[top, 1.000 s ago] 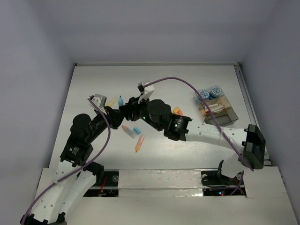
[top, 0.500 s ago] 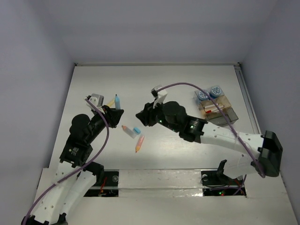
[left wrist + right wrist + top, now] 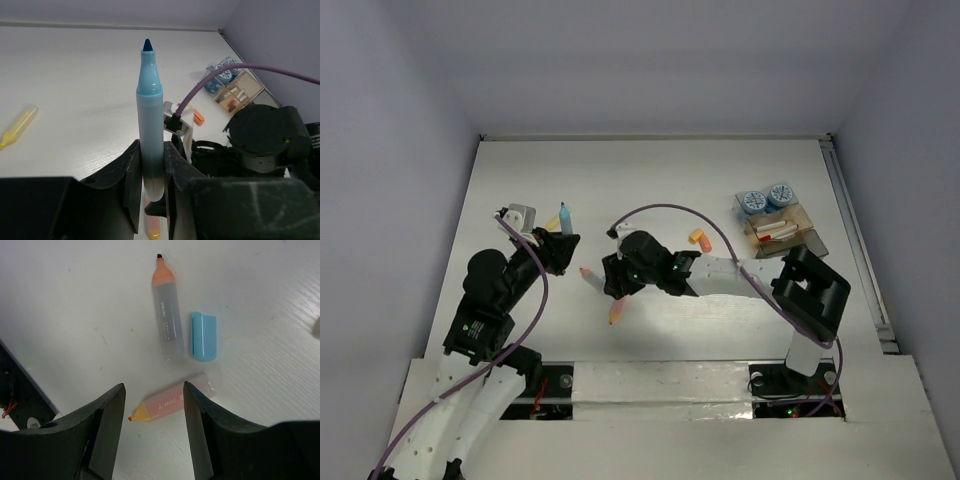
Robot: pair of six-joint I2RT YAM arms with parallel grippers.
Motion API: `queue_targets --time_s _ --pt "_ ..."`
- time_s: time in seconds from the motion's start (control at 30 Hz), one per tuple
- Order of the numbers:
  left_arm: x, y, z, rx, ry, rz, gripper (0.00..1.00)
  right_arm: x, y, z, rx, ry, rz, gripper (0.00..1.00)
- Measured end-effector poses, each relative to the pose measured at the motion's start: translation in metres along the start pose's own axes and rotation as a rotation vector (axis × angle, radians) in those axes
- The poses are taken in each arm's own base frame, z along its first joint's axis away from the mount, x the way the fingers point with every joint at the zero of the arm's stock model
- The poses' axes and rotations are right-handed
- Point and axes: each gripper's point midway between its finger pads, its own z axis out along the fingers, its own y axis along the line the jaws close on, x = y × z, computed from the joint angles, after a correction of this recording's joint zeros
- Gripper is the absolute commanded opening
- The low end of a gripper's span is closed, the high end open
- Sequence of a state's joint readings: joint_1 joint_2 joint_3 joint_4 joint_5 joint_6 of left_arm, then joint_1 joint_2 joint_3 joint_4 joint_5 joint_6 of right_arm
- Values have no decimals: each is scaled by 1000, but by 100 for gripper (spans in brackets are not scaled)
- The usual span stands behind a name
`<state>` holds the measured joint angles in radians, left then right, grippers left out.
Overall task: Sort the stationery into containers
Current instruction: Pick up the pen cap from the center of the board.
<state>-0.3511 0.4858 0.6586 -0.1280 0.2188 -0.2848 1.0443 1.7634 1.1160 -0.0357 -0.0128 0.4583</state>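
Observation:
My left gripper [image 3: 560, 243] is shut on a light-blue pen [image 3: 150, 115] that stands upright between its fingers, tip up [image 3: 565, 214], above the table's left half. My right gripper [image 3: 154, 387] hangs open, pointing down over a pink-orange highlighter [image 3: 172, 402] that lies between and just past its fingertips. An orange-tipped pen with a clear body [image 3: 166, 315] and a light-blue cap [image 3: 204, 336] lie just beyond. From above, the right gripper [image 3: 613, 282] covers the cap. The containers [image 3: 782, 232] sit at the right, with two round blue-and-white pots [image 3: 766, 197] at their far side.
A yellow highlighter [image 3: 17, 127] lies at the far left, behind the left gripper [image 3: 552, 222]. Small orange pieces [image 3: 699, 238] lie between the right arm and the trays. The right arm's elbow [image 3: 810, 285] stands close in front of the containers.
My right gripper has swung back toward the near edge and come down over the highlighter, its jaws wider. The left gripper with the blue pen has hardly moved.

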Motion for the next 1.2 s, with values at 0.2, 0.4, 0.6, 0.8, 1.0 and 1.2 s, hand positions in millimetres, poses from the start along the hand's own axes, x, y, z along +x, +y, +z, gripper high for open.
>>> queue_targets --time_s 0.2,0.4,0.6,0.8,1.0,1.2 --pt "1 0 -1 -2 3 0 0 3 -5 14 -28 31 58 56" --pt "0 0 -1 0 -2 1 0 1 -6 25 -58 38 105 56" --pt "0 0 -1 0 -2 1 0 0 0 26 -93 45 129 56" --pt "0 0 -1 0 -1 1 0 6 4 31 -118 66 151 56" --pt "0 0 -1 0 -1 1 0 17 -1 40 -108 93 163 57" --pt "0 0 -1 0 -1 0 0 10 -7 42 -80 70 169 58"
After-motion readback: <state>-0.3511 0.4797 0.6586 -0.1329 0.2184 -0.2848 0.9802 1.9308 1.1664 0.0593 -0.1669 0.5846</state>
